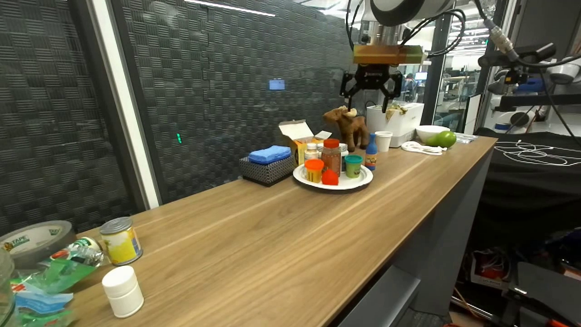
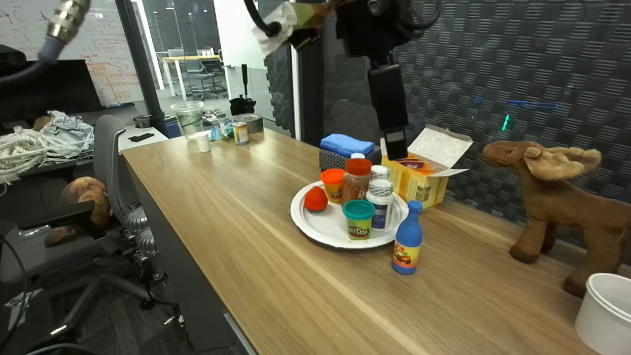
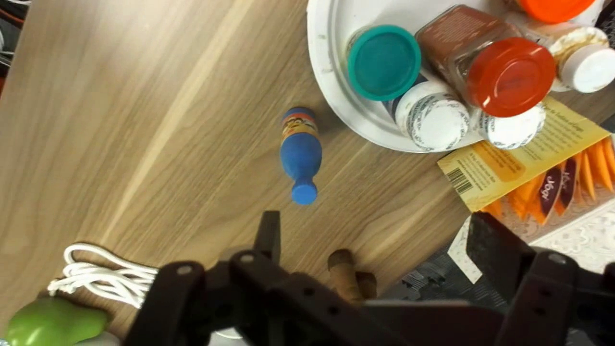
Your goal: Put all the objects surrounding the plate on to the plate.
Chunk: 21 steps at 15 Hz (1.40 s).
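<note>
A white plate (image 1: pixel 349 183) stands on the wooden table; its rim also shows in the wrist view (image 3: pixel 319 57). On it are an orange-lidded tub (image 2: pixel 333 190), a red-lidded spice jar (image 2: pixel 356 190), a teal-lidded tub (image 2: pixel 359 229), a small red object (image 2: pixel 315 198) and several white-capped bottles (image 2: pixel 380 204). A blue bottle (image 2: pixel 407 241) stands upright on the table just beside the plate, apart from it; it shows in the wrist view (image 3: pixel 301 149) too. My gripper (image 1: pixel 367 109) is open and empty, well above the table. In the wrist view the blue bottle lies ahead of the fingertips (image 3: pixel 375 216).
A yellow tea box (image 2: pixel 419 190) and a patterned box (image 1: pixel 268 171) with a blue cloth (image 1: pixel 270 155) stand behind the plate. A brown toy moose (image 2: pixel 567 197), white cup (image 1: pixel 383 141), white cord (image 1: pixel 422 148) and green pear (image 1: pixel 445 139) are near the gripper's side.
</note>
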Motion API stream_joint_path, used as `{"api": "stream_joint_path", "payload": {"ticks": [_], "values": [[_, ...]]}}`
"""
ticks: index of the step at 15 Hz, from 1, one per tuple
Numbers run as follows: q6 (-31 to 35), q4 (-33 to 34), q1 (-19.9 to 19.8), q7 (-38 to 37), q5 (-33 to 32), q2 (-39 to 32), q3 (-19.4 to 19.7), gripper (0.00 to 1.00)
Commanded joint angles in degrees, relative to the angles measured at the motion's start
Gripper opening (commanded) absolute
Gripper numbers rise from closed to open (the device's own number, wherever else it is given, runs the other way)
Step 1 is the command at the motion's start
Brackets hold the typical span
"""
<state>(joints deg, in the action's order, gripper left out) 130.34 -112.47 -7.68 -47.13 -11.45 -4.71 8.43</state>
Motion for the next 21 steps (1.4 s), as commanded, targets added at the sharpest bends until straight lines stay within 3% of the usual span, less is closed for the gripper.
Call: {"api": "stream_joint_path", "payload": {"ticks": [1, 15, 17, 21], "values": [[-3.28, 5.56, -0.70, 2.45, 2.49, -4.11, 1.15, 1.00], [-5.49, 10.49, -2.17, 5.51, 9.83, -11.99, 3.24, 1.00], [-6.33, 10.92, -2.25, 5.86, 10.38, -12.51, 3.27, 0.74], [-7.07, 11.59, -2.24, 5.68, 10.54, -13.02, 3.49, 0.42]]}}
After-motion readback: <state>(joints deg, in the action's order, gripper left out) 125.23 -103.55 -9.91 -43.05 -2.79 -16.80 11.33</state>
